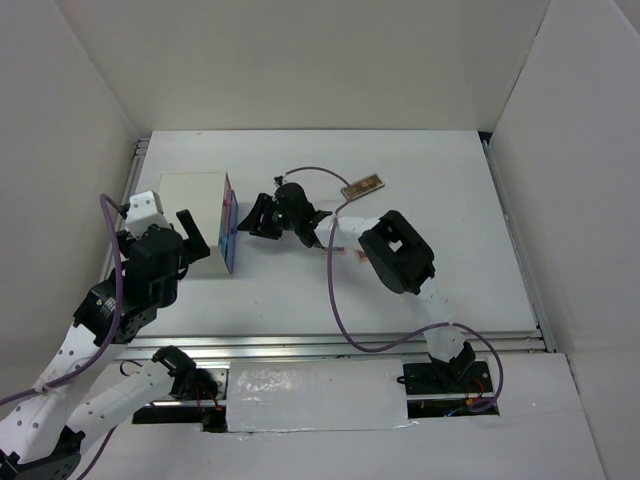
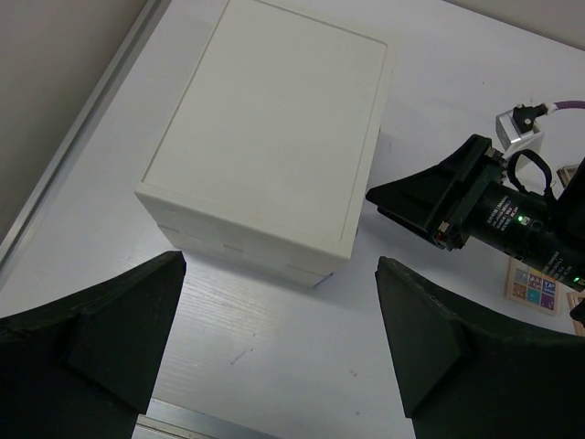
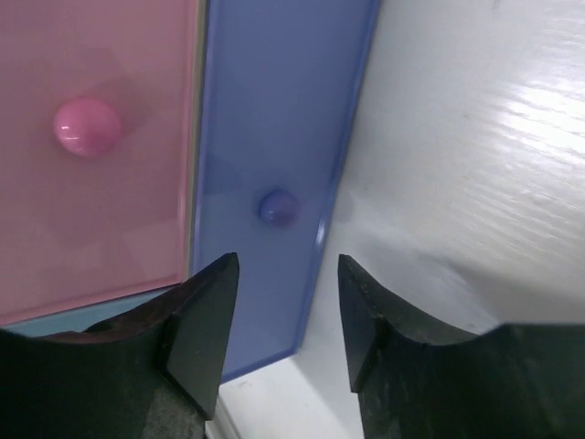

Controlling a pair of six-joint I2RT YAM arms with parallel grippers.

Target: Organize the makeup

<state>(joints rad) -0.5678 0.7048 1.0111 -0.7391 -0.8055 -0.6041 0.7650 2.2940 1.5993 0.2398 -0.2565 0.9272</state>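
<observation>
Spread and empty at right end effector (image 3: 285, 274), blue drawer knob (image 3: 277, 207) at 12 o'clock; spread wide at left end effector (image 2: 281, 274), white box (image 2: 265, 137) at 12 o'clock.

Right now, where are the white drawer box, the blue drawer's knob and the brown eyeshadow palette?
white drawer box (image 2: 270, 137): left wrist view, top face centre.
blue drawer's knob (image 3: 277, 207): right wrist view, knob's centre.
brown eyeshadow palette (image 1: 362, 186): top external view, its middle.
</observation>
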